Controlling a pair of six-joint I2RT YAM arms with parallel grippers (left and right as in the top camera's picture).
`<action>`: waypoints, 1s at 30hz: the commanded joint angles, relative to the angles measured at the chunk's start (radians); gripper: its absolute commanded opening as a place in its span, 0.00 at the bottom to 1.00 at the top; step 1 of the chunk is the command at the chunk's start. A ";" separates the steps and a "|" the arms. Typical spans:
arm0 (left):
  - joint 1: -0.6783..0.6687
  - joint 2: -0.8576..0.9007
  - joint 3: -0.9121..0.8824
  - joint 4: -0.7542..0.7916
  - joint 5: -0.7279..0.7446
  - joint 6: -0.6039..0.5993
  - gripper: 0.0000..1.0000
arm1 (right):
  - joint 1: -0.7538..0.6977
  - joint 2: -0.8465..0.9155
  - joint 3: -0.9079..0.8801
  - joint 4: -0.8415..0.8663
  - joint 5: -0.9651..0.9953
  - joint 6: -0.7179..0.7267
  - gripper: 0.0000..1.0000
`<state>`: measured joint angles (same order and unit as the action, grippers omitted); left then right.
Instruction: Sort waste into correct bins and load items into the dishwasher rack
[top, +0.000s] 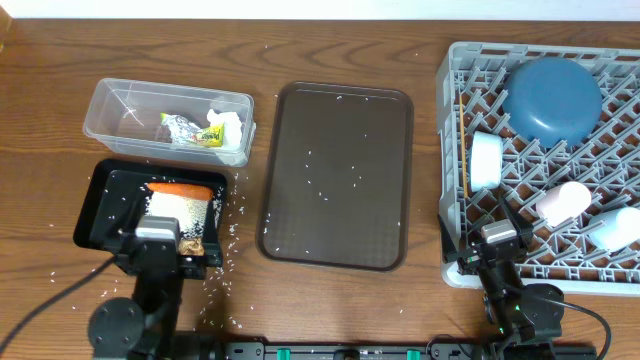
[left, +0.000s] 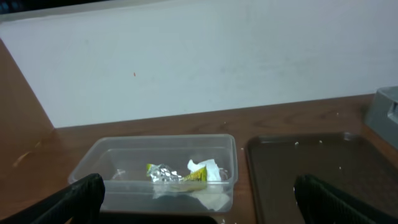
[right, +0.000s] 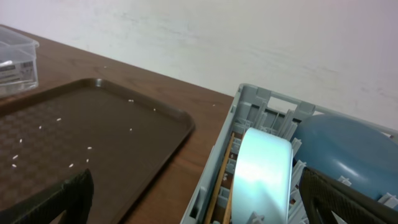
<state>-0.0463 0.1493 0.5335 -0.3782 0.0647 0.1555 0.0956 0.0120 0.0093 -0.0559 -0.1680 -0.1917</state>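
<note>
Left hand (left: 196, 185): fingers spread wide, nothing between them; it hangs over the near end of the black tray (top: 105, 205).
Right hand (right: 196, 186): likewise wide open and empty, over the near-left corner of the dishwasher rack (top: 455, 150).
Waste: carrot (top: 180, 187) and a heap of rice (top: 186, 210) lie in the black tray. The snack wrapper (top: 190, 130) and tissue (top: 228, 125) lie in the clear tub (top: 105, 105) just behind it.
Items: dark blue dish (top: 552, 97), white bowl (top: 486, 158), pink cup (top: 562, 200), blue cup (top: 615, 228) and chopsticks (top: 462, 140), all in the rack.
Outstanding, by my reading: stray grains (top: 330, 185) on the serving tray (top: 340, 235), and more on the bench (top: 330, 50) around the black tray.
Handling note: the grains look too small to pinch singly. Better to grip the serving tray's rim and tip it into the black tray — level until over the bin.
</note>
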 joint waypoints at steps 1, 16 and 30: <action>0.009 -0.076 -0.083 0.039 0.010 0.008 0.98 | -0.012 -0.007 -0.004 0.000 -0.009 0.011 0.99; 0.009 -0.148 -0.386 0.200 0.010 0.009 0.98 | -0.012 -0.007 -0.004 0.000 -0.009 0.011 0.99; 0.008 -0.148 -0.529 0.326 0.003 0.008 0.98 | -0.012 -0.007 -0.004 0.000 -0.009 0.011 0.99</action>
<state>-0.0418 0.0105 0.0231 -0.0299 0.0681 0.1577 0.0956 0.0116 0.0090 -0.0559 -0.1680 -0.1917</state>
